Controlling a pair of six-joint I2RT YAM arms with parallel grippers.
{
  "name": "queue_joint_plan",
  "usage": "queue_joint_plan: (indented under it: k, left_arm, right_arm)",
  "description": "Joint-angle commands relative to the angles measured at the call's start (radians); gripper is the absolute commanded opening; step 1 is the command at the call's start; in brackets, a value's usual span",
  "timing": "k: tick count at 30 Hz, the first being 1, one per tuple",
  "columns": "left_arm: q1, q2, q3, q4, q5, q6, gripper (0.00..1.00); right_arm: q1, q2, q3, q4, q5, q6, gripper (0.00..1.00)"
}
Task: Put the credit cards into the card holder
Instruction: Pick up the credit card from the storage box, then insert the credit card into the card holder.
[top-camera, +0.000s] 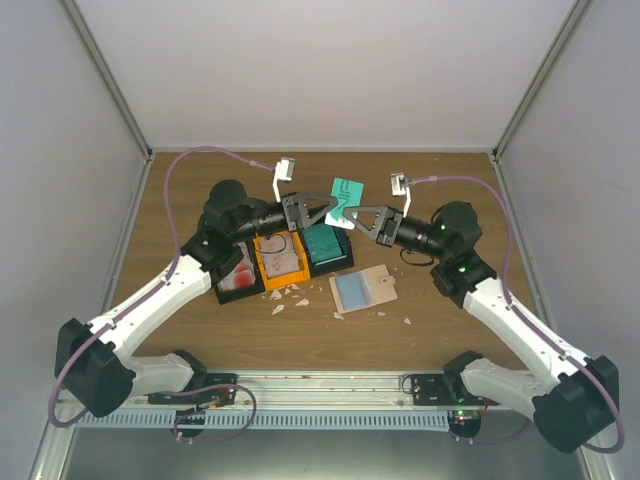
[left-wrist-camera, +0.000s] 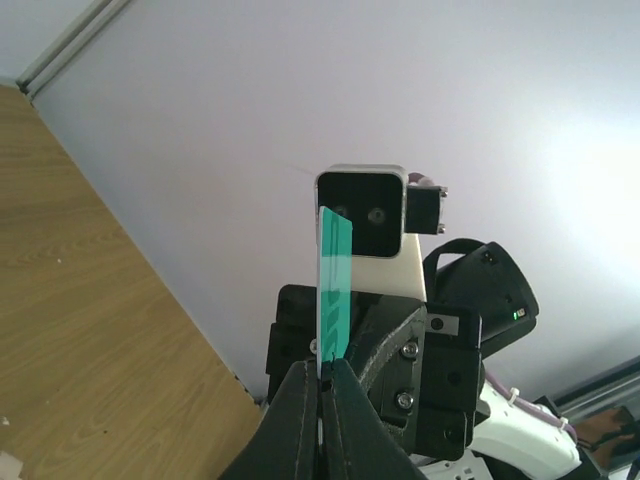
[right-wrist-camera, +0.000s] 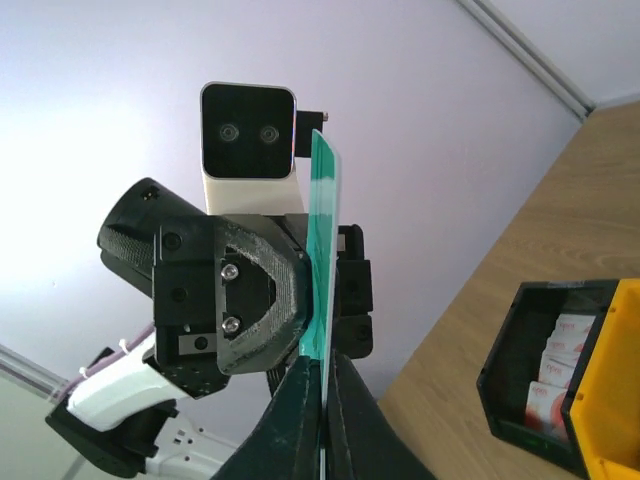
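Note:
A teal credit card (top-camera: 346, 194) is held up in the air above the bins, with both grippers on it. My left gripper (top-camera: 334, 206) is shut on its left side and my right gripper (top-camera: 351, 213) is shut on its right side. The card stands edge-on in the left wrist view (left-wrist-camera: 335, 285), pinched at its lower end by my left gripper (left-wrist-camera: 322, 368). In the right wrist view the card (right-wrist-camera: 322, 260) rises from my shut right gripper (right-wrist-camera: 323, 362). The beige-tan card holder (top-camera: 378, 284) lies flat on the table with a light blue card (top-camera: 353, 290) on it.
Joined black-orange-black bins (top-camera: 283, 258) sit under the left arm. The left bin holds white and red cards (top-camera: 238, 274), also seen as white and red cards (right-wrist-camera: 555, 375) in the right wrist view; the right bin holds teal cards (top-camera: 322, 243). White scraps (top-camera: 290, 296) lie in front of the bins.

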Motion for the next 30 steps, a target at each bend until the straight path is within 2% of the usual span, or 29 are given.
queue_joint_plan:
  k: [1,2,4,5,7,9,13,18,22,26,30]
  left_arm:
    - [0.003,-0.028,-0.013,0.002,-0.008,0.026,0.04]
    - [0.003,-0.030,-0.009,-0.033,-0.026,0.043,0.13]
    - [0.004,-0.034,0.000,-0.122,-0.072,0.097,0.42]
    - [0.004,-0.036,0.001,-0.169,-0.120,0.141,0.51]
    - [0.003,-0.042,-0.012,-0.254,-0.189,0.222,0.61]
    - [0.000,-0.046,-0.041,-0.333,-0.250,0.295,0.66]
    - [-0.041,-0.039,-0.138,-0.409,-0.356,0.389,0.68]
    - [-0.106,0.016,-0.281,-0.375,-0.437,0.390,0.68]
    - [-0.122,0.046,-0.363,-0.328,-0.503,0.398,0.66]
    - [-0.122,0.101,-0.374,-0.320,-0.536,0.433,0.62]
    - [-0.121,0.206,-0.325,-0.340,-0.526,0.447,0.50]
  right_arm:
    - [-0.006,0.006,-0.026,0.059,-0.014,0.023,0.00]
    - [-0.006,0.004,-0.029,0.040,-0.007,0.005,0.00]
    - [-0.007,-0.002,-0.020,-0.044,0.021,-0.058,0.01]
    - [-0.007,-0.005,-0.014,-0.100,0.039,-0.099,0.00]
    - [-0.012,-0.014,-0.008,-0.219,0.082,-0.173,0.00]
    - [-0.016,-0.023,-0.009,-0.345,0.127,-0.252,0.01]
    - [-0.018,-0.022,-0.009,-0.604,0.263,-0.408,0.01]
    - [-0.020,-0.002,-0.042,-0.810,0.390,-0.515,0.00]
    - [-0.025,0.030,-0.065,-0.879,0.423,-0.522,0.01]
    - [-0.026,0.046,-0.085,-0.865,0.411,-0.517,0.00]
    - [-0.027,0.075,-0.091,-0.856,0.395,-0.531,0.01]
